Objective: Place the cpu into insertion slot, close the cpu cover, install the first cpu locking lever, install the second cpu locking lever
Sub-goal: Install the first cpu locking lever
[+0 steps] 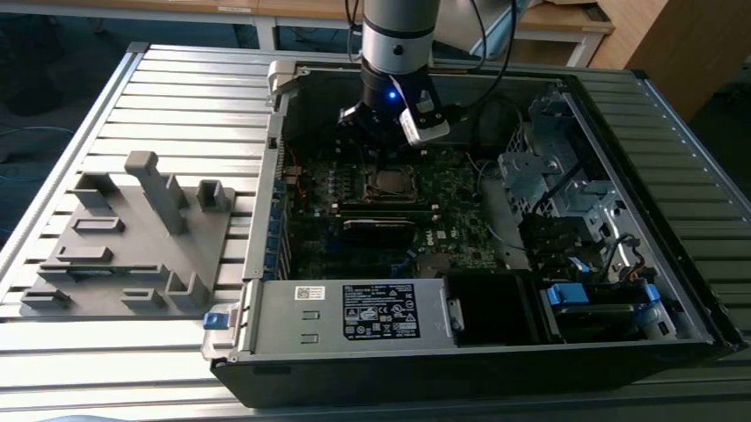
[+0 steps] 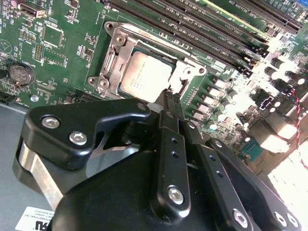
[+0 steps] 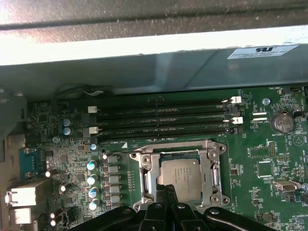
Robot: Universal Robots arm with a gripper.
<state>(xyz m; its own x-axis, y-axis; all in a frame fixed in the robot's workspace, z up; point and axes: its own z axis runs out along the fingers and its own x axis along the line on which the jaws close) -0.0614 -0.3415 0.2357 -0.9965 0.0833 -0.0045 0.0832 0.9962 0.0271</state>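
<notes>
Your gripper [image 3: 165, 188], fingers closed on nothing, sits at the edge of the one insertion slot [image 3: 146, 177], one cpu [image 3: 183, 174] inside.

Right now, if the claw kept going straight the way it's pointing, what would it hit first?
Probably the cpu cover, at its rim next to the cpu: the claw tip sits just above that edge. Depth is unclear, so it might land on the cpu itself.
</notes>
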